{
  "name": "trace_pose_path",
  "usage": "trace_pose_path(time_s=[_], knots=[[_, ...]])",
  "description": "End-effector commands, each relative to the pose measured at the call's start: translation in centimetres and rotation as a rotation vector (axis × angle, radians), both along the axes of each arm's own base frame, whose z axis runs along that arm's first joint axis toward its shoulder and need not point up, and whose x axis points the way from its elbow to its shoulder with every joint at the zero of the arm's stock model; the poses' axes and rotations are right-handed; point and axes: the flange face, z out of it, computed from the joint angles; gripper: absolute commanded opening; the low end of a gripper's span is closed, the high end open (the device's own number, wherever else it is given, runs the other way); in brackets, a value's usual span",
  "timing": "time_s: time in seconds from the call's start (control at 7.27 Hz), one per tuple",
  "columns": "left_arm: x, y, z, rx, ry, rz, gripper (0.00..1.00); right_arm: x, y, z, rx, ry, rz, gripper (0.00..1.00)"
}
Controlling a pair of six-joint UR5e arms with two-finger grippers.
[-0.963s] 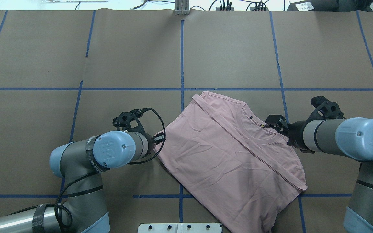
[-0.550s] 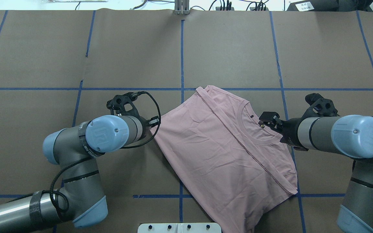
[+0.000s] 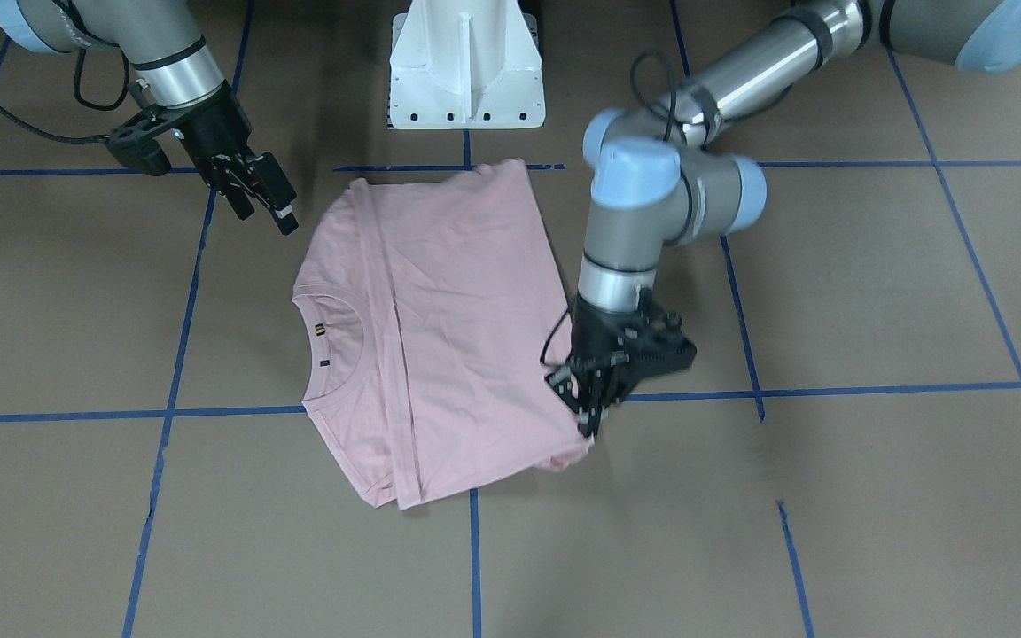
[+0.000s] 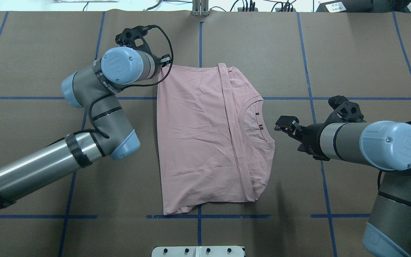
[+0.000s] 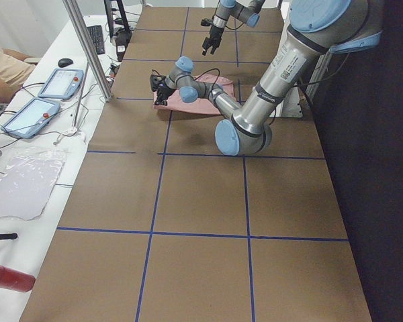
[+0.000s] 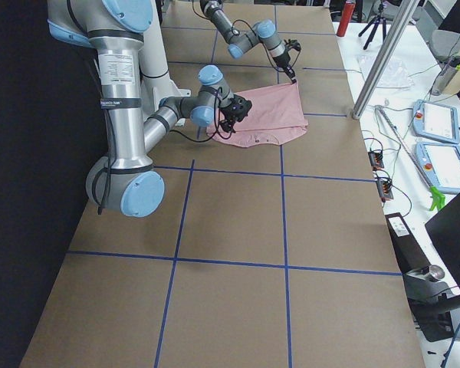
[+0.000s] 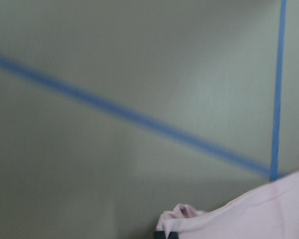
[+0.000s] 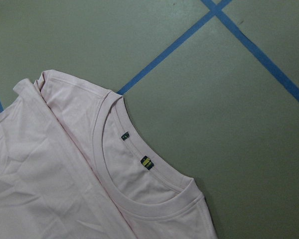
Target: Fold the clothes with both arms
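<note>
1. Pink T-shirt (image 4: 198,142) lies mid-table (image 4: 262,53) on brown paper, over the blue tape lines (image 4: 200,43); folded lengthwise, plain side up; neck (image 4: 259,125) points to the robot's right.
2. Left gripper (image 3: 588,418) sits at the shirt's far corner on the robot's left; jaws are pinched on the cloth; the left wrist view shows the corner bunched at a fingertip; the right-side view shows that corner raised off the table.
3. Right gripper (image 3: 268,219) hovers just beside the neck, clear of the cloth; fingers are apart and hold nothing.
</note>
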Motion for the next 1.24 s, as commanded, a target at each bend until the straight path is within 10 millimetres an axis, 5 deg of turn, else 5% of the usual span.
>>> trace_pose_path(time_s=[0.0,0.14,0.28,0.41,0.69,1.1], knots=[[-2.4,-7.6,2.1,0.068,-0.071,-0.031,0.0,-0.2,-0.3,-0.8,0.0,-0.018,0.021,1.0],[-2.2,-7.6,1.9,0.082,-0.052,-0.024,0.4,-0.8,-0.5,-2.1,0.014,-0.038,0.023,1.0],[-2.6,-6.8,0.4,0.106,-0.019,-0.024,0.47,-2.5,-1.1,-2.7,0.006,-0.04,0.021,1.0],[-4.7,-4.6,0.2,0.139,0.015,-0.021,0.48,-6.0,-2.8,-4.0,-0.053,-0.061,0.051,1.0],[-7.4,-0.5,0.2,0.145,0.093,0.073,0.49,-12.0,-2.2,-7.8,-0.119,0.007,0.017,0.97],[-7.6,-0.3,0.1,0.148,0.099,0.078,0.5,-18.0,0.7,-7.4,-0.14,0.053,0.001,0.87]])
